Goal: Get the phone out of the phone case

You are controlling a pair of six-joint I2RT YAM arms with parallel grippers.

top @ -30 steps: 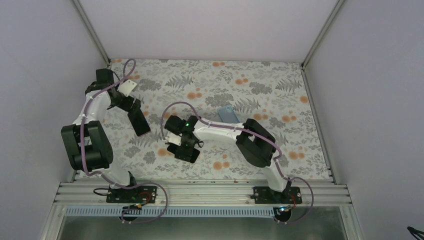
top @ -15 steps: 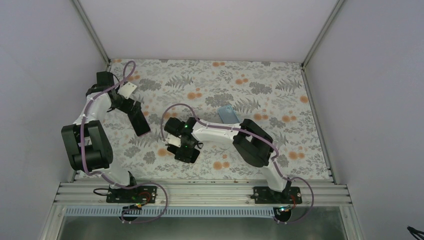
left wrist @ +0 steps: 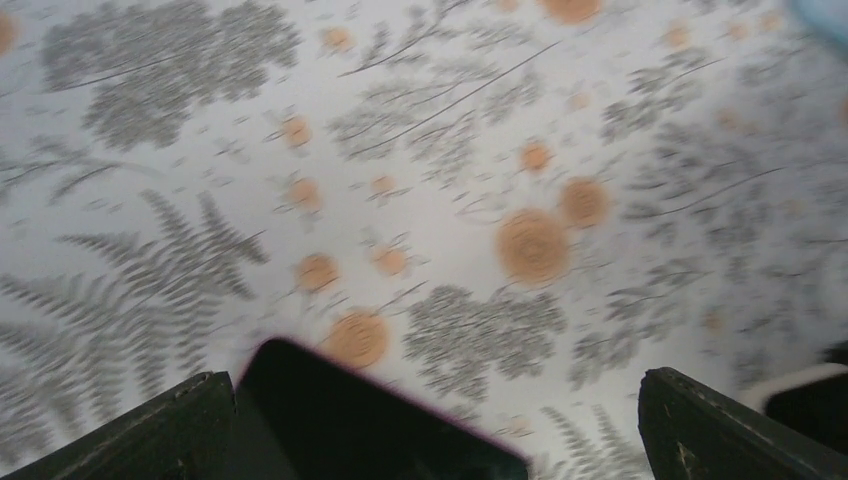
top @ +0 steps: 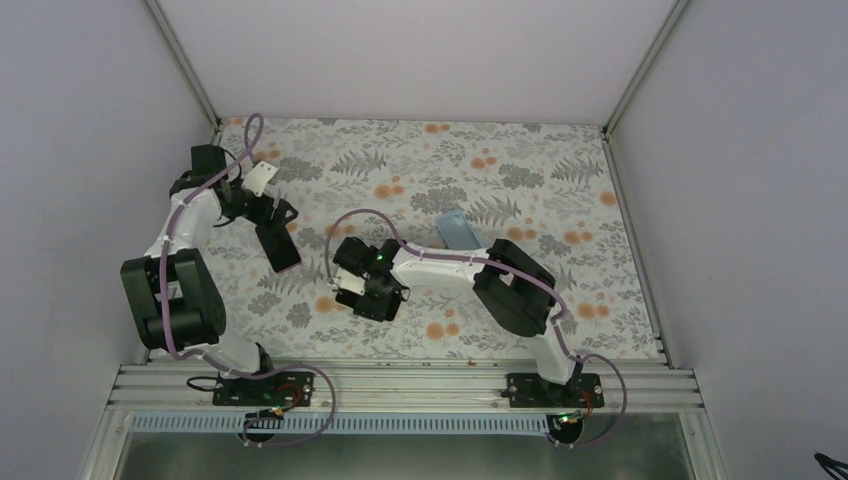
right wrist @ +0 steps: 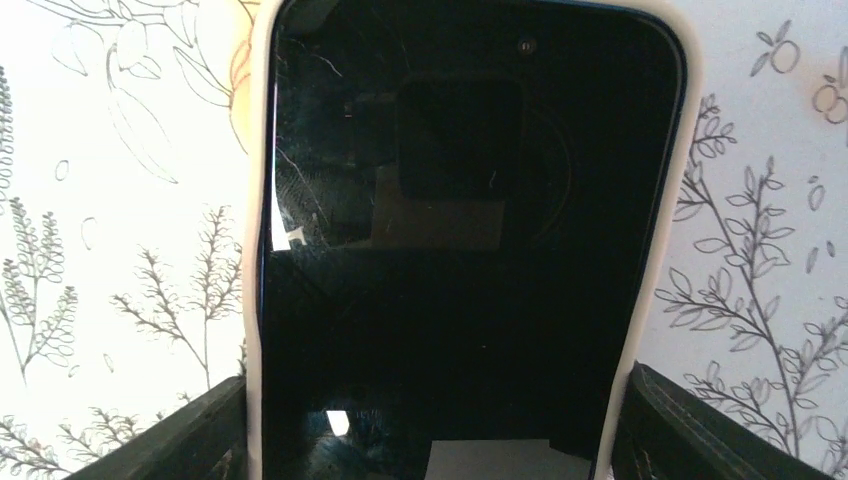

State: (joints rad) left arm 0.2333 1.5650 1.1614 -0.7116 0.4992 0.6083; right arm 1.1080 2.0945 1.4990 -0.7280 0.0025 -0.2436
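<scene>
A black phone [right wrist: 470, 200] in a white case [right wrist: 662, 250] sits between my right gripper's [right wrist: 435, 380] fingers, which press on the case's two long sides. In the top view my right gripper [top: 372, 290] holds it low over the table's near middle. A second dark phone [top: 279, 246] lies flat at the left. My left gripper [top: 274, 213] hovers over its far end, jaws wide open. In the left wrist view the dark phone [left wrist: 340, 420] shows by the left finger [left wrist: 150, 430], with my left gripper [left wrist: 432, 385] empty.
An empty light blue phone case [top: 457, 227] lies on the floral table cover [top: 560, 200] behind the right arm. Grey walls close the table on the left, back and right. The left arm's purple cable loops near the back left corner.
My left gripper has turned and drawn back a little from the dark phone, its jaws now spread. My right gripper has closed on the cased phone.
</scene>
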